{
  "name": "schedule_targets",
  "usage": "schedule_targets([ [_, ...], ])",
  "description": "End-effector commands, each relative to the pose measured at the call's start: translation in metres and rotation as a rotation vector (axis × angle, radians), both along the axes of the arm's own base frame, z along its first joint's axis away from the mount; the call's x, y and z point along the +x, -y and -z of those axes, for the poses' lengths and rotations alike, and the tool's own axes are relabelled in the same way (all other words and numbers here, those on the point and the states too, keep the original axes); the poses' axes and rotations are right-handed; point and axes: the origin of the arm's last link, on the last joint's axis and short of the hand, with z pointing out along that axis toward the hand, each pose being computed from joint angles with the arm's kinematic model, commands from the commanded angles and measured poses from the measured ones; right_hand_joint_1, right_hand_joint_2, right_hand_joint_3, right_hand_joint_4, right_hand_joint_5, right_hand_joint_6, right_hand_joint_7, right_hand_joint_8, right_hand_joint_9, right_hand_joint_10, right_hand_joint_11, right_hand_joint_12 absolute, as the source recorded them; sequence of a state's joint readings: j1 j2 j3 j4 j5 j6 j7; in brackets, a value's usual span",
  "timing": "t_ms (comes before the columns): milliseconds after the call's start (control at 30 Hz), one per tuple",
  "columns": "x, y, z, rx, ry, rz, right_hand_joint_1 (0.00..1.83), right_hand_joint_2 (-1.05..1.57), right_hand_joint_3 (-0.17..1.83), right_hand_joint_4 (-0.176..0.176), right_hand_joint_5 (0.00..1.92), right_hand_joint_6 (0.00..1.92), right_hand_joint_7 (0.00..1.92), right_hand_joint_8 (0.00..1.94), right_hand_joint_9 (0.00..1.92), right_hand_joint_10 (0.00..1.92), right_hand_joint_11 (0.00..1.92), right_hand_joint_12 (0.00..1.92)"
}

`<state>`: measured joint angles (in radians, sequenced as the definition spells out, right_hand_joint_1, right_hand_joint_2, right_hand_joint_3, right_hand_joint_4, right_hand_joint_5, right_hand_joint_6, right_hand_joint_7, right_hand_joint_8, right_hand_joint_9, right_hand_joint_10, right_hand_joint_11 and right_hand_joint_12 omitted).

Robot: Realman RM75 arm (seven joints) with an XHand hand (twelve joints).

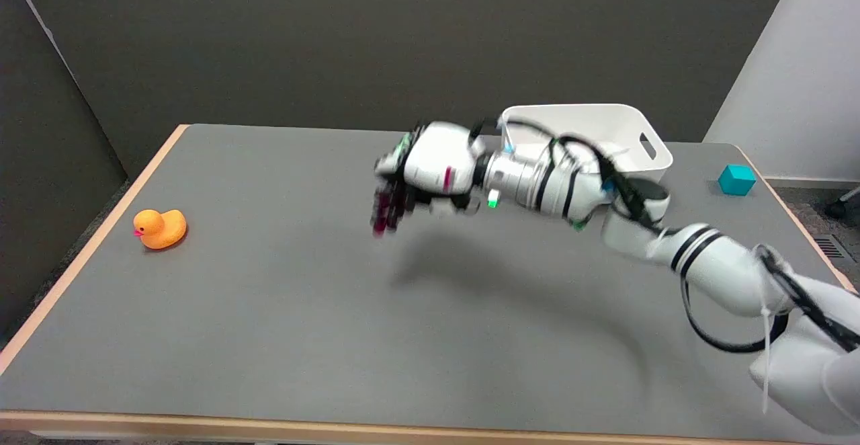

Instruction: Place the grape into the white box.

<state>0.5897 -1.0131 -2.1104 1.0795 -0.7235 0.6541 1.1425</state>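
In the head view the right hand point(410, 186) hangs blurred above the middle of the grey counter point(269, 310), fingers pointing down; dark purple shows among them, perhaps the grape, but I cannot tell whether it grips anything. The white box point(591, 132) stands behind the forearm at the far right, a teal cube point(736, 179) beside it, and an orange rubber duck point(160, 228) sits far left.

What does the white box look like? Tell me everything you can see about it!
The white box is a smooth, plastic-looking bin with rounded corners and walls that slope outward toward the top. It has no lid. One slot handle is cut into its right end wall. It sits upright at the far right part of the grey table, left of a teal cube. The robot's arm crosses in front and hides its lower front. Its inside bottom cannot be seen.
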Motion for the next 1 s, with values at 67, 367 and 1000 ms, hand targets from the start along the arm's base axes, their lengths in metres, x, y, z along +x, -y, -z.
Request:
schedule_targets([
  [67, 0.144, 0.053, -0.162, -0.606, 0.016, -0.273, 1.35, 1.06, 0.33, -0.161, 0.6, 1.55, 0.85, 1.31, 0.79, 1.44, 0.76, 1.69],
  [367, 0.108, 0.041, -0.242, -0.844, 0.085, -0.151, 1.34, 1.06, 0.36, -0.136, 0.6, 1.56, 0.82, 1.33, 0.79, 1.47, 0.74, 1.71],
  [1000, -0.002, -0.009, -0.25, -0.89, 0.059, 0.087, 1.33, 1.07, 0.34, -0.122, 0.61, 1.57, 0.81, 1.34, 0.78, 1.48, 0.75, 1.72],
])
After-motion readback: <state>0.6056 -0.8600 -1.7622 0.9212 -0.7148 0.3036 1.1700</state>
